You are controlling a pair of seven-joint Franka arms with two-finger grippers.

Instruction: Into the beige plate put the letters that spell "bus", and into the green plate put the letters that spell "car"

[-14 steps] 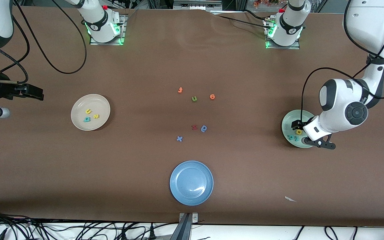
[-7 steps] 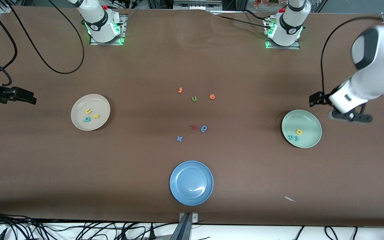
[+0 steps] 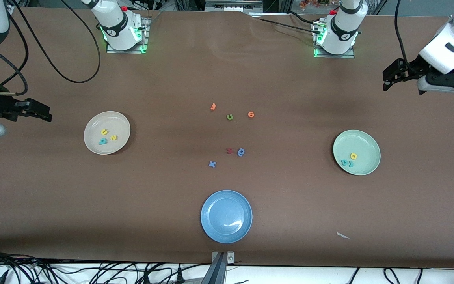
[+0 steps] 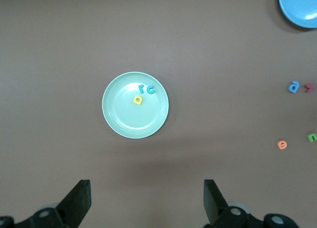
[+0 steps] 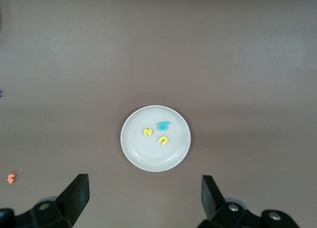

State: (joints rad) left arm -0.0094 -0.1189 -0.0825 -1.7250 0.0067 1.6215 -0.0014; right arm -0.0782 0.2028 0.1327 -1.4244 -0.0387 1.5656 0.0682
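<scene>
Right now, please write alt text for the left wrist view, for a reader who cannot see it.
A green plate on a brown table holds a teal "r", teal "c" and yellow "a". The open left end effector hangs empty over bare table beside it.

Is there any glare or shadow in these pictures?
Front view: a white glint on the blue plate and green lights glowing at both arm bases. Left wrist view: a faint shadow lies on the table beside the green plate.

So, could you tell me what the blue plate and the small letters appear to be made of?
Blue plate: probably glazed ceramic or glossy plastic, given the bright highlight in its well. Teal "c" and yellow "a": matte, flat-coloured and glint-free, so likely foam.
</scene>
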